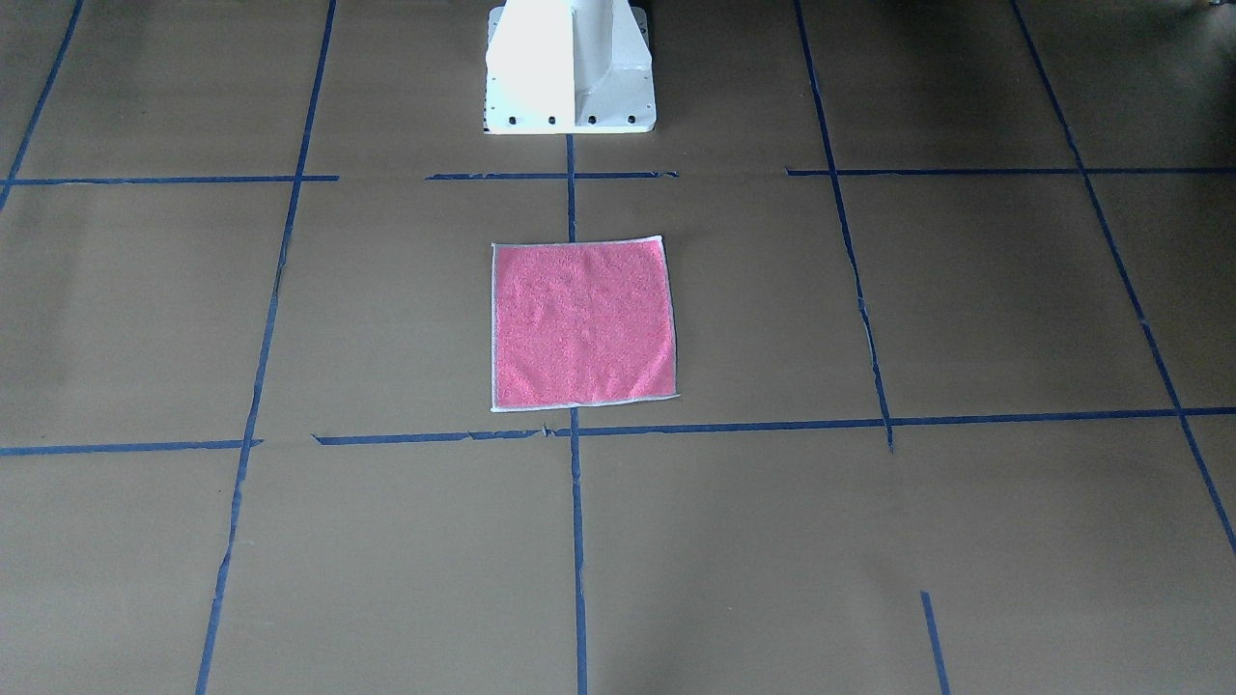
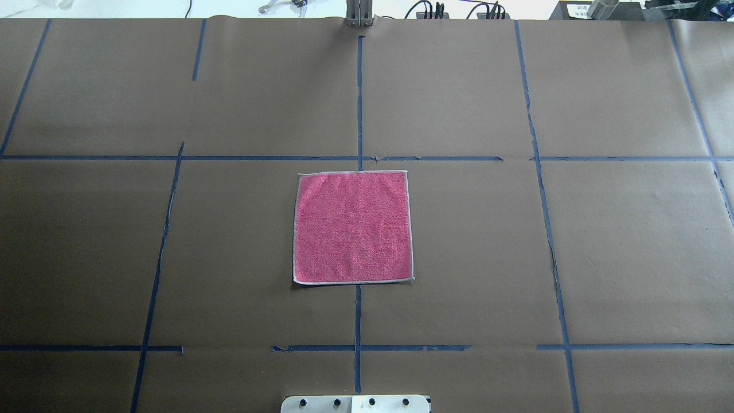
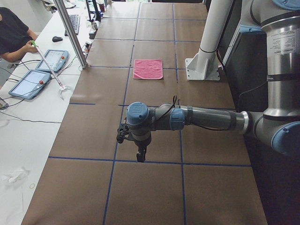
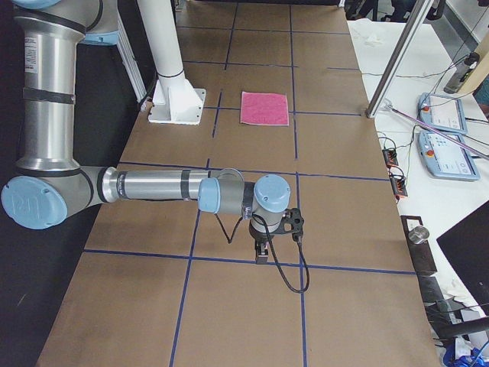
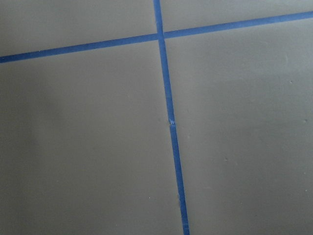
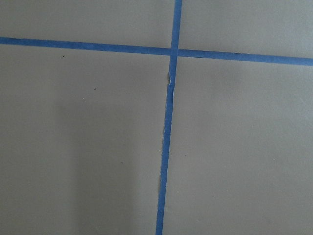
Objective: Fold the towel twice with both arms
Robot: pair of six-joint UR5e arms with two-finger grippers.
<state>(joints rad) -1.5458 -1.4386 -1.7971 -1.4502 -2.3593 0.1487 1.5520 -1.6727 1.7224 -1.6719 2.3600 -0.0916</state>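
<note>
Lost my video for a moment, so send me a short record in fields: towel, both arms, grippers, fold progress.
Towel: small square pink terry towel with whitish hem, flat, pink face up, lying across the centre blue tape line.
Left arm: left gripper points down over the brown paper table, far from the towel.
Right arm: right gripper likewise, far from the towel.
Gripper state: cannot tell for either.
Folds done: none.

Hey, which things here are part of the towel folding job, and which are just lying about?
Part of the job:
towel, flat, pink face up
left arm
right arm

Just lying about:
control tablets
keyboard
mouse
white pedestal
blue tape grid
</note>
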